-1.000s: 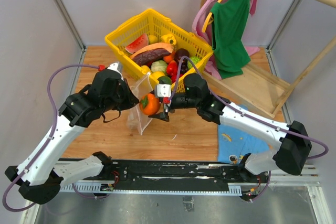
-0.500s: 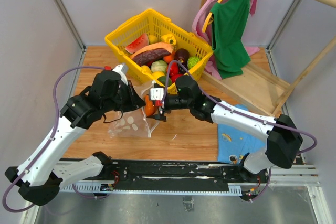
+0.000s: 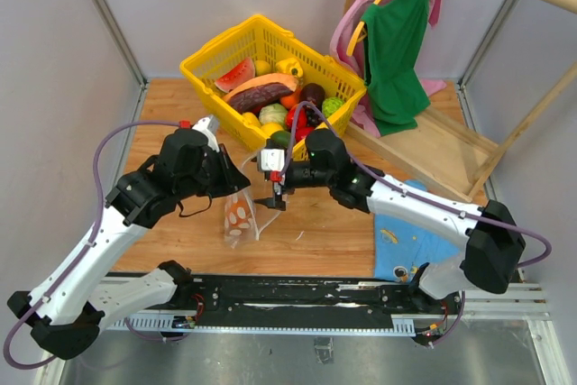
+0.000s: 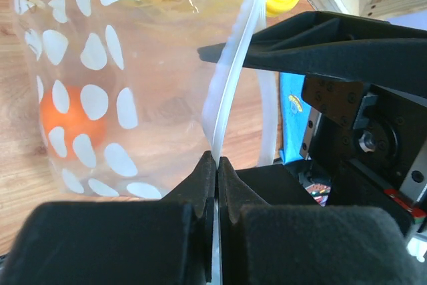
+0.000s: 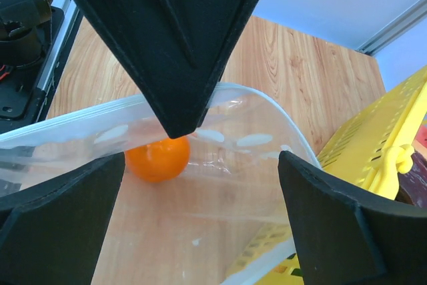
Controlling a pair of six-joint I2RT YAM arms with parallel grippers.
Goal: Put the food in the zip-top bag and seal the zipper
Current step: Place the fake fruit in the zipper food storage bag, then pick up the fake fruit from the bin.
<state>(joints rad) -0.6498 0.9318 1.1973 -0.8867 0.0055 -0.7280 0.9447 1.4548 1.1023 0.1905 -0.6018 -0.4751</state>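
The clear dotted zip-top bag (image 3: 238, 219) hangs from my left gripper (image 3: 235, 186), which is shut on the pale zipper strip (image 4: 230, 91) at the mouth rim. In the left wrist view my left gripper (image 4: 217, 159) pinches that strip. One orange toy fruit (image 5: 158, 158) lies inside the bag and also shows through the bag wall in the left wrist view (image 4: 70, 122). My right gripper (image 3: 273, 197) is open and empty, just above the open bag mouth (image 5: 202, 158). More food (image 3: 270, 96) fills the yellow basket.
The yellow mesh basket (image 3: 200, 67) stands behind the bag, close to both grippers. A blue patterned cloth (image 3: 407, 245) lies at the near right. A wooden rack (image 3: 437, 155) with a green garment (image 3: 397, 42) stands at the back right.
My right gripper held the orange fruit beside the bag, lowered it into the mouth and let go. The fruit now rests inside the bag. My left gripper kept its grip while the bag shifted.
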